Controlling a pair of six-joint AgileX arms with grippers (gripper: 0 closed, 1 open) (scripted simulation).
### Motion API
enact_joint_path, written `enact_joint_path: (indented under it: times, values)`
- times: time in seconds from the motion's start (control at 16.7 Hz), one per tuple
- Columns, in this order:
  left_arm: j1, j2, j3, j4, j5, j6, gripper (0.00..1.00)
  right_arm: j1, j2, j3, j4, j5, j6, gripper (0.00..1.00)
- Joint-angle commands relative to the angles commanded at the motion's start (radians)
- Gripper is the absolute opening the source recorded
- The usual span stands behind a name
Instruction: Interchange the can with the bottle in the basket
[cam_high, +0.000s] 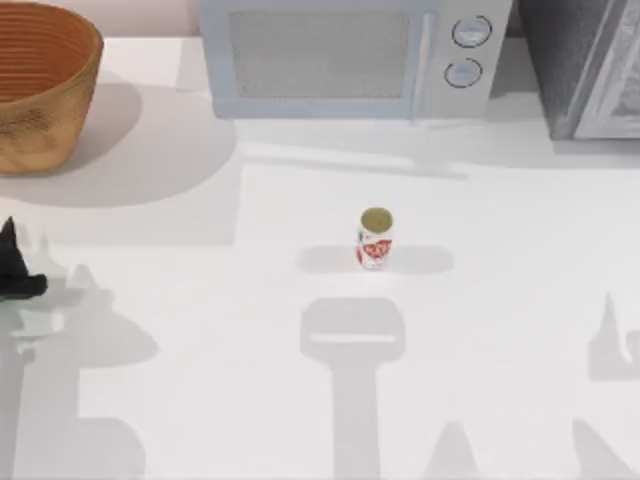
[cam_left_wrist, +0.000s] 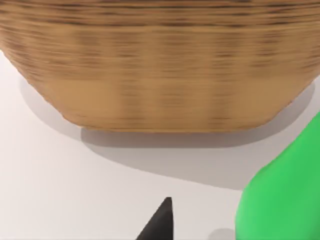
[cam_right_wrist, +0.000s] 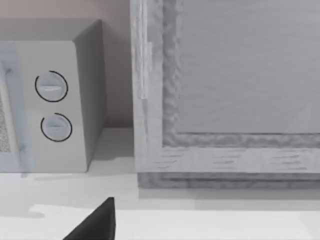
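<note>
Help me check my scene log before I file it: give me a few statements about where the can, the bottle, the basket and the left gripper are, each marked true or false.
1. The can stands upright on the table, in front of the microwave. True.
2. The can lies inside the basket. False: it stands on the table, well to the basket's right.
3. The basket sits at the table's far left corner. True.
4. The bottle is blue. False: it is bright green, seen in the left wrist view close to the basket's outer wall.
5. The left gripper hovers over the can. False: it is at the table's left edge, near the basket.
</note>
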Motion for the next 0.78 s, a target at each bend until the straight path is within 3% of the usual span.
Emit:
enact_joint_path:
  times: [0.36, 0.78]
  values:
    - [0.0, 0.0, 0.0, 0.0, 0.0, 0.0, 0.02, 0.0, 0.0, 0.0, 0.0, 0.0, 0.0, 1.0]
    - [0.0, 0.0, 0.0, 0.0, 0.0, 0.0, 0.0, 0.0, 0.0, 0.0, 0.0, 0.0, 0.0, 1.0]
